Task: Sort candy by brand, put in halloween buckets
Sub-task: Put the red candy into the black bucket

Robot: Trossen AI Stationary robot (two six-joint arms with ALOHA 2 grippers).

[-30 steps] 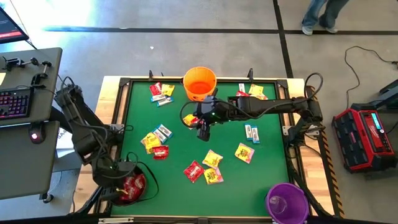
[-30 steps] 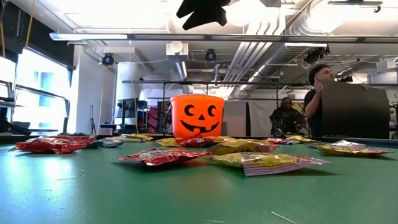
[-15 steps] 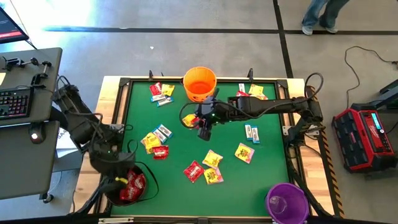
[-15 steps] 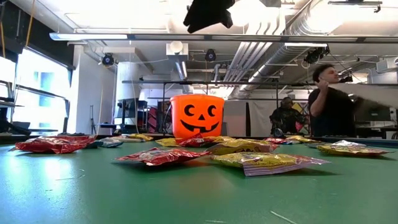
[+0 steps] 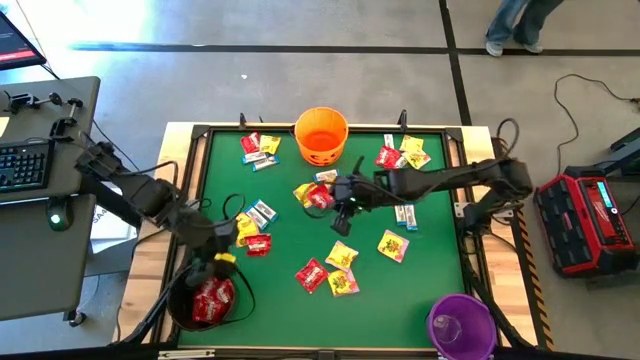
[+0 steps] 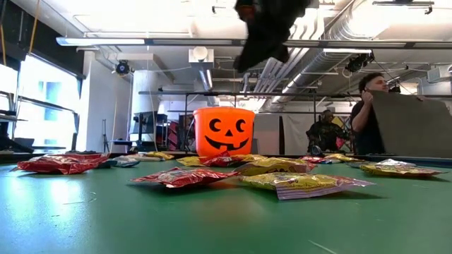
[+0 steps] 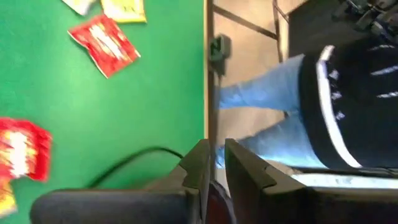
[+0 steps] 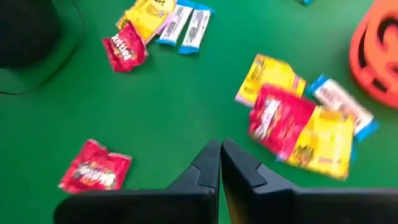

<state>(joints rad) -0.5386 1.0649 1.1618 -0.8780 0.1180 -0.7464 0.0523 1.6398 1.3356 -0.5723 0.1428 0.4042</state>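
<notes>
Candy packets in red, yellow and white-with-blue lie scattered flat on the green table (image 5: pixel 290 300). One cluster (image 5: pixel 314 193) lies near the orange bucket (image 5: pixel 321 135), which stands at the far edge. The black bucket (image 5: pixel 208 298) at the near left holds red packets. The purple bucket (image 5: pixel 462 325) stands at the near right. My right gripper (image 8: pixel 220 149) hovers shut and empty beside the cluster (image 8: pixel 292 121), above bare green. My left gripper (image 7: pixel 217 165) hangs over the table's left side just beyond the black bucket, its fingers a slim gap apart with nothing between their tips.
More packets lie at the far left (image 5: pixel 259 148), far right (image 5: pixel 402 152), left (image 5: pixel 250 228) and centre (image 5: pixel 340 268). A person's legs (image 7: pixel 267 118) stand beside the table's edge. A desk with a keyboard (image 5: pixel 25 165) is on the left and a red case (image 5: pixel 590 220) on the right.
My left gripper has swung away from above the black bucket, rising and moving toward the table's middle. My right gripper has sunk toward the table and shifted slightly toward the right edge, uncovering the cluster by the orange bucket. No packet has moved.
</notes>
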